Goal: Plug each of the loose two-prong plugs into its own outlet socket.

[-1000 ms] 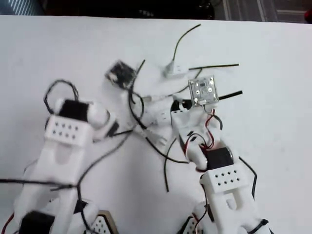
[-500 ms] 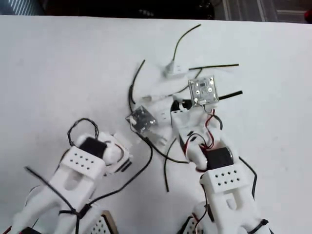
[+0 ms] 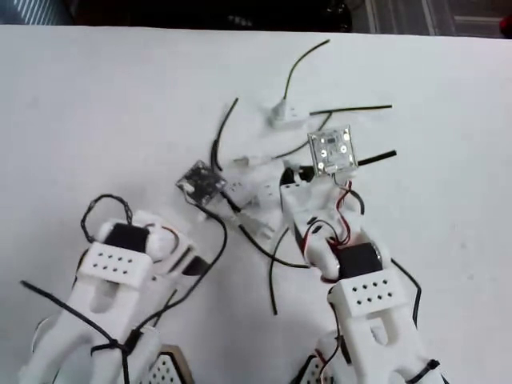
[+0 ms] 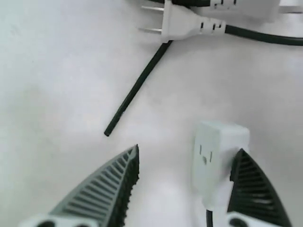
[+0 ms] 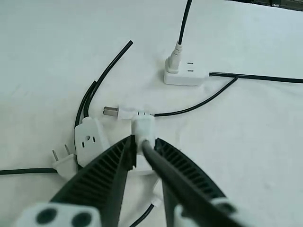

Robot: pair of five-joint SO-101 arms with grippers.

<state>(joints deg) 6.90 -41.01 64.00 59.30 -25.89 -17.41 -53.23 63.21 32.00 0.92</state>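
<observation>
My left gripper (image 4: 188, 151) is open low over the table, and one finger (image 4: 251, 189) rests against a white outlet socket (image 4: 215, 161). A loose two-prong plug (image 4: 182, 23) on a black cord lies farther off. My right gripper (image 5: 142, 146) is shut on a small white plug. Beside it are an outlet socket (image 5: 90, 139), a loose plug (image 5: 64, 163) and a second loose plug (image 5: 118, 112). Further away, one outlet (image 5: 185, 75) has a plug (image 5: 176, 54) in it. In the high view both arms meet at the cluster of outlets (image 3: 256, 192).
Short black cords (image 3: 276, 272) curl around the outlets, and a cut cord end (image 4: 137, 90) lies ahead of my left gripper. The plugged outlet (image 3: 284, 112) sits behind the cluster. The white table (image 3: 96, 96) runs wide to the left and back.
The left arm swung from the left side in toward the outlet cluster, then shifted slightly back left. The right arm kept still with its grip unchanged.
</observation>
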